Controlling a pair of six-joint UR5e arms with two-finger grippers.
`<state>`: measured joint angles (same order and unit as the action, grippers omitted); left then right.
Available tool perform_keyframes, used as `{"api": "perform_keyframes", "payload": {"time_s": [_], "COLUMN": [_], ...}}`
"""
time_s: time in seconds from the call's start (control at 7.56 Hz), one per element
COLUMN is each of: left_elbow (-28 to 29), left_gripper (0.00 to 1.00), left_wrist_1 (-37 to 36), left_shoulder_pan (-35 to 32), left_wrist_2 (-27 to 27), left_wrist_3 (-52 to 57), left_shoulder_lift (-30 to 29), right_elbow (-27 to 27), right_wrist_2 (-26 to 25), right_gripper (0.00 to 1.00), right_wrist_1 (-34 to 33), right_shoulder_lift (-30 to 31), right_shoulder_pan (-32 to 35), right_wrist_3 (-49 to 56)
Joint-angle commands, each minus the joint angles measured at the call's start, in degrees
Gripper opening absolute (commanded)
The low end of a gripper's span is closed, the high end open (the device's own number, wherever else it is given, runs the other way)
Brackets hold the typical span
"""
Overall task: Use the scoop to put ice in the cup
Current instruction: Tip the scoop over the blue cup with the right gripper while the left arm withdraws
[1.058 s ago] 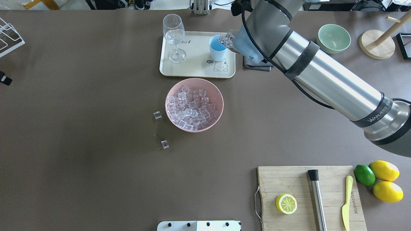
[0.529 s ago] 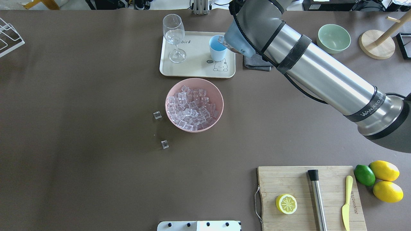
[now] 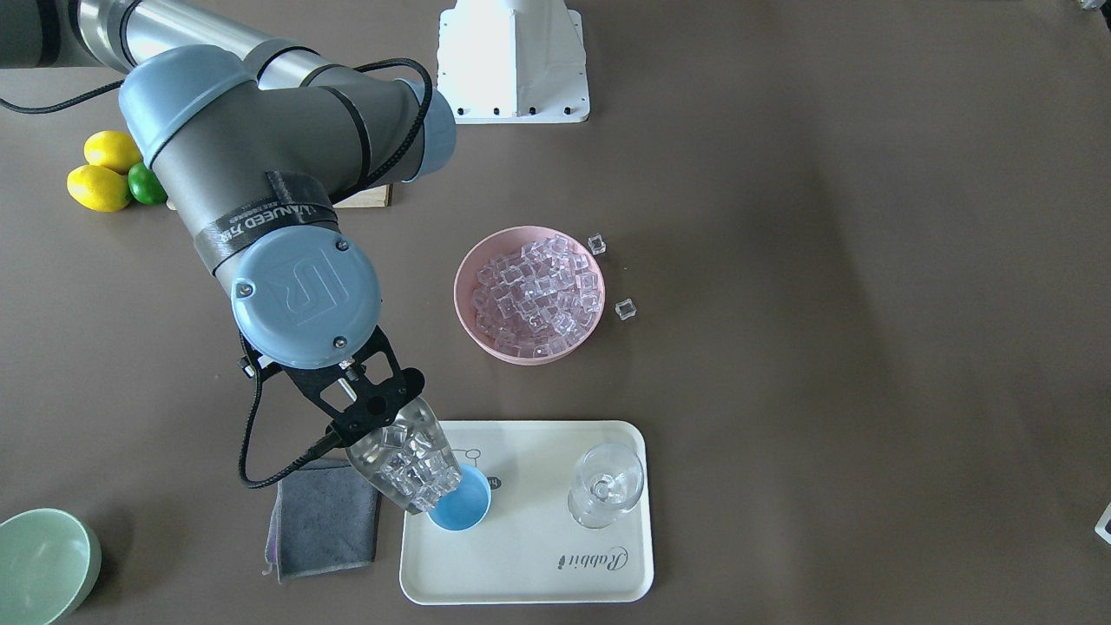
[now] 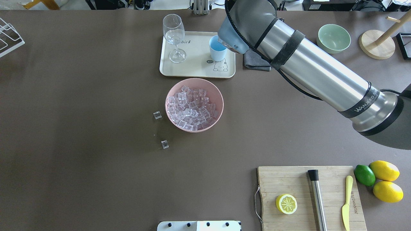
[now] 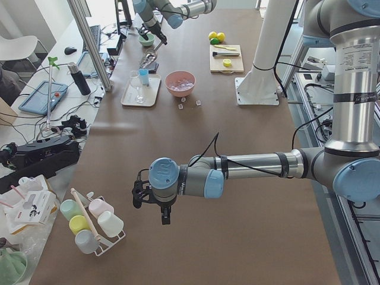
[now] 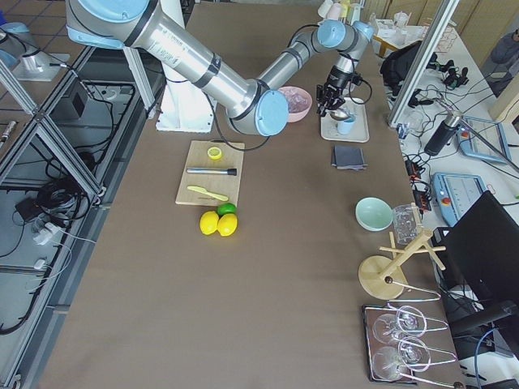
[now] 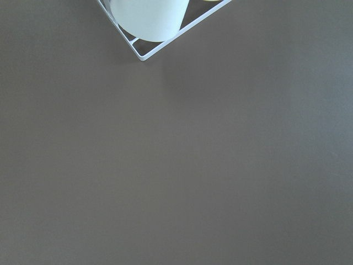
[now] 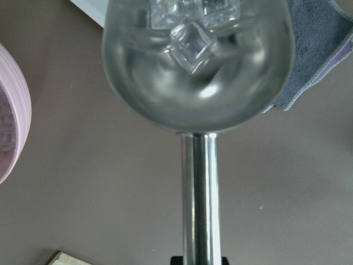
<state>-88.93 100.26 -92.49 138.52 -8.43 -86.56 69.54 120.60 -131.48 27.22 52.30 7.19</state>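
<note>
Ice [image 3: 410, 464] sits heaped in the trough of the scoop [image 3: 392, 479], clear cubes piled toward its front lip. My right tool [image 3: 375, 415] is clamped on the scoop's straight handle; in the right wrist view that handle runs down between the two dark pads at the bottom edge. The scoop tilts forward and down, and its lip hangs over the near rim of the cup [image 3: 463, 510]; I cannot tell whether metal touches the rim. The cup stands upright on the cream tray [image 3: 529, 573], with the stemmed glass [image 3: 605, 486] on the same tray, apart from it. A grey cloth [image 3: 325, 521] lies on the worktop [image 3: 868, 347] just beside the tray, under the scoop's back end.

More ice fills the pink bowl [image 3: 466, 323], which stands on the worktop near the tray. Two loose cubes lie outside it: one [image 3: 596, 245] just beside the bowl's rim, the other [image 3: 625, 308] a little further off.

My left tool [image 5: 164, 212] hangs over bare worktop well away from all this, near a white wire rack [image 5: 101, 243] of mugs. It shows only in the side view, so I cannot tell how its jaws stand
</note>
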Motion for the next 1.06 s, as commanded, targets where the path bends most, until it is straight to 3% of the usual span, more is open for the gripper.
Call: {"api": "perform_keyframes", "payload": {"time_s": [0.0,0.26,0.4,0.53,0.79,0.93], "left_elbow": [-5.85,-8.80,-3.93,4.99,10.69,10.36], "left_gripper": [0.99,0.99,0.99,0.99,0.99,0.99], "left_wrist_1": [-0.15,-0.25,-0.24,0.10,0.37,0.28], "left_shoulder_pan": [-1.81,-5.05,-3.68,0.08,0.47,0.55], "left_wrist_2": [-0.09,-0.35,-0.62,-0.62,-1.05,-1.06], "left_wrist_3": [-0.09,-0.01,-0.01,0.08,0.08,0.08], "left_shoulder_lift": [0.77,3.06,2.46,-0.77,-4.21,-5.01], "right_elbow": [-1.25,-1.87,-1.87,-1.87,-1.00,2.23], "right_wrist_2": [-1.15,-2.38,-2.47,-2.48,-2.74,-2.39], "right_gripper": [0.00,0.00,0.00,0.00,0.00,0.00], "right_wrist_1": [-2.81,-4.30,-4.40,-4.57,-5.45,-6.50], "right_shoulder_lift": [-1.99,-2.87,-2.79,-2.96,-2.88,-1.31], "right_shoulder_pan": [-0.01,-0.10,-0.10,-0.18,-0.18,-0.18], "right_wrist_3": [1.94,3.52,3.53,3.53,3.53,3.53]}}
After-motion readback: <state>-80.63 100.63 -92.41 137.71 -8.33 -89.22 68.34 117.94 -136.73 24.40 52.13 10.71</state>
